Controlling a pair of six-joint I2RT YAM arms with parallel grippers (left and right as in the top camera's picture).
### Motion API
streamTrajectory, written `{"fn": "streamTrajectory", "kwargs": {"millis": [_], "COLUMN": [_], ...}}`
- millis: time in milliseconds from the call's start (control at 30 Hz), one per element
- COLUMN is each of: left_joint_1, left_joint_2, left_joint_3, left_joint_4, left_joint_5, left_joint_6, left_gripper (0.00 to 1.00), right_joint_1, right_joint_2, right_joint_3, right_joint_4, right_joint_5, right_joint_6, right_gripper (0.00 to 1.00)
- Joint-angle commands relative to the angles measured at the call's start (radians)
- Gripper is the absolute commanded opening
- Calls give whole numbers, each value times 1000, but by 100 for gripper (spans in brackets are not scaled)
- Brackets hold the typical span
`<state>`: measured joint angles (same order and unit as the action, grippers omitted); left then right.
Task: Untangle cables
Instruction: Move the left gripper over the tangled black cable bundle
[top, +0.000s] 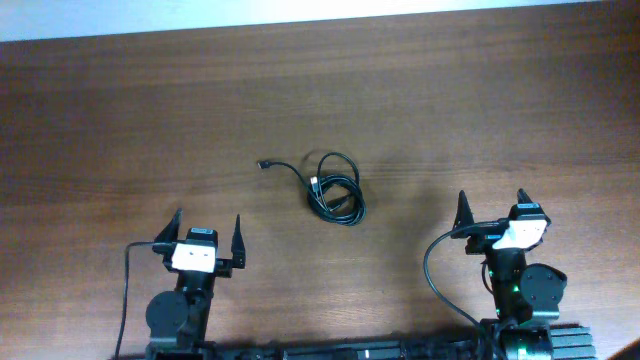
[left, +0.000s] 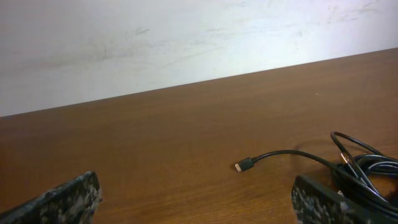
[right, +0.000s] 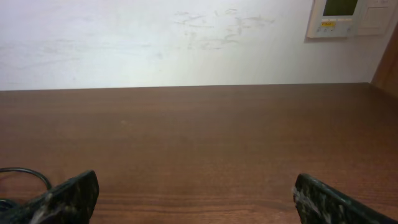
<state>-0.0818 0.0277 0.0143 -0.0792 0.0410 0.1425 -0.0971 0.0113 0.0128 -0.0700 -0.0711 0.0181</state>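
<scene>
The cables (top: 335, 190) lie as one small black coiled bundle near the middle of the wooden table, with one loose end and plug (top: 265, 165) reaching out to the left. In the left wrist view the plug (left: 244, 165) and part of the coil (left: 364, 168) show at the right. In the right wrist view only a loop (right: 25, 173) shows at the far left. My left gripper (top: 208, 232) is open and empty at the front left. My right gripper (top: 492, 207) is open and empty at the front right. Both are well clear of the cables.
The brown wooden table (top: 150, 120) runs back to a white wall (left: 155, 43). A wall control panel (right: 351, 17) hangs at the upper right of the right wrist view. Thicker black arm wires (top: 432, 270) loop beside each arm base.
</scene>
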Motion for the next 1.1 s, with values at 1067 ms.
{"fn": "streamTrajectory", "kwargs": {"millis": [1067], "left_joint_1": [43], "left_joint_2": [-22], "left_joint_3": [-5], "left_joint_4": [-2], "left_joint_5": [-11], "left_joint_6": [21], "left_gripper": [98], "right_joint_1": [77], "right_joint_2": [16], "right_joint_3": [-7], "right_joint_4": [-3], "right_joint_5": [5], "right_joint_6": [-3], "right_gripper": [99]}}
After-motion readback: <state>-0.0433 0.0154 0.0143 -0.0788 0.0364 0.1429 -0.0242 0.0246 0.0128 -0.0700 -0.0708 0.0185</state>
